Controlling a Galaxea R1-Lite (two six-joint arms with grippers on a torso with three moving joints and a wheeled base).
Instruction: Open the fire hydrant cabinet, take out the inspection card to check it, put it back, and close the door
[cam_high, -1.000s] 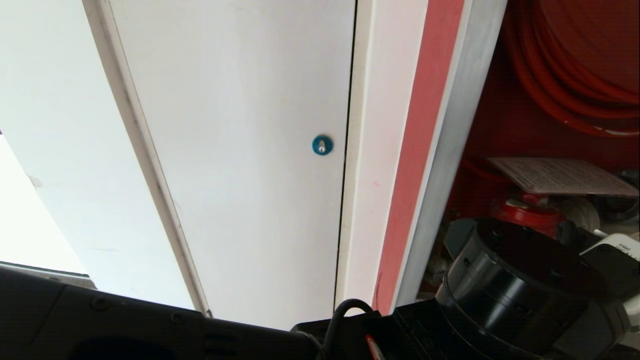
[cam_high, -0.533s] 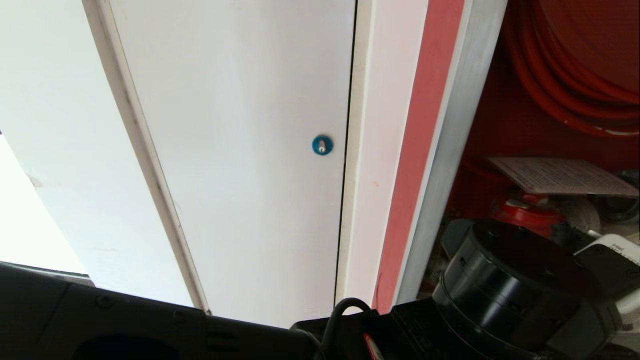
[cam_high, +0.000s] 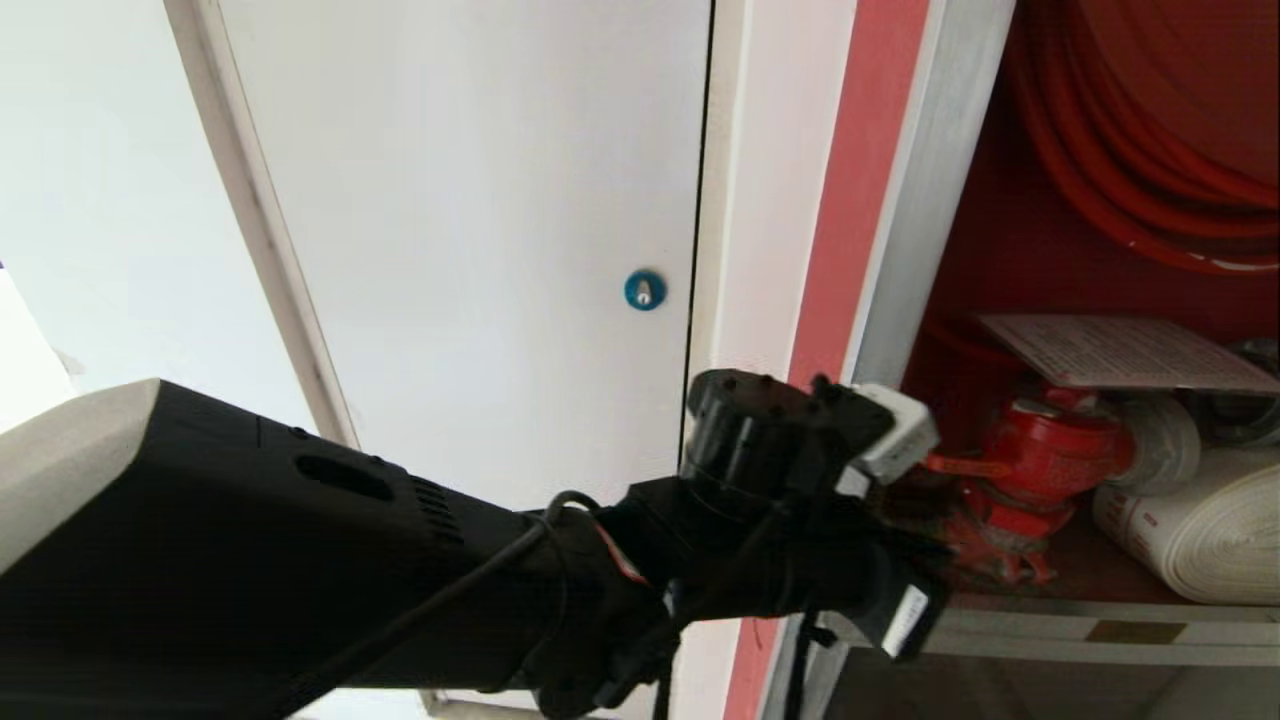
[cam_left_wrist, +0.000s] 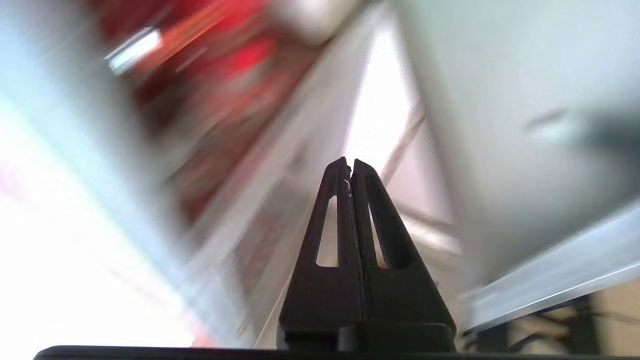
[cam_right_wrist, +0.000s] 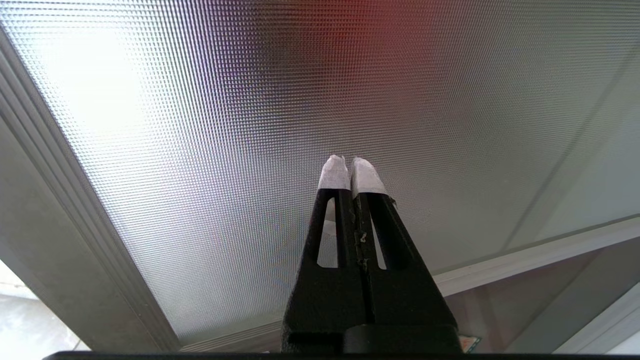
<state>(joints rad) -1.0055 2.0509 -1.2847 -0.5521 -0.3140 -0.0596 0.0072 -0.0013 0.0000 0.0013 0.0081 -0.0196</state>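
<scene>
Honestly, the left gripper (cam_high: 905, 610) sits at the fire hydrant cabinet (cam_high: 925, 190) frame, jaws pressed together, holding nothing; inspection card (cam_high: 1120, 352) lies on the red valve (cam_high: 1040, 450), far right; pinched-shut jaws could shove it off; right gripper (cam_right_wrist: 350, 167) also empty, closed.

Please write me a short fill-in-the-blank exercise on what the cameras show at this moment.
1. The round lock on the white panel is ____ in colour.
2. The left gripper has its fingers ____.
3. The printed card lies above the ____ hydrant valve.
4. The rolled hose is ____.

Missing words: blue; shut; red; white
</scene>
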